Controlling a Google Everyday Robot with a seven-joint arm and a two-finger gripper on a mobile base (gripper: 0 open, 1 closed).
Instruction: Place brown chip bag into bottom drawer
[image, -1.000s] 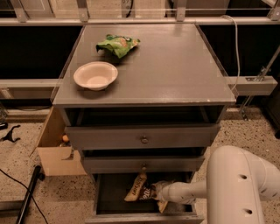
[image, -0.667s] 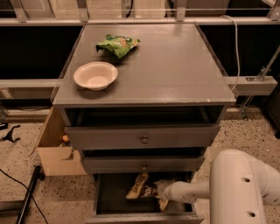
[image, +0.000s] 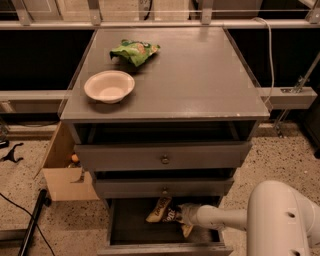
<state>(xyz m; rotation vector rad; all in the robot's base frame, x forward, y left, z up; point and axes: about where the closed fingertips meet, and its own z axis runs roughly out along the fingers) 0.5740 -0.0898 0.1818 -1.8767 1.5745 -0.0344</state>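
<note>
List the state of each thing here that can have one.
bottom drawer, pulled open
middle drawer, shut
top drawer, shut
brown chip bag, lying inside the bottom drawer
bowl, upright, empty
green bag, lying crumpled
gripper, inside the bottom drawer at the brown chip bag

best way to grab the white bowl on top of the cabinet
I'd pinch the bowl by its near rim, coming straight down: it sits upright and open, with a thin raised edge. The tool is in the bottom drawer by the brown chip bag.
</note>
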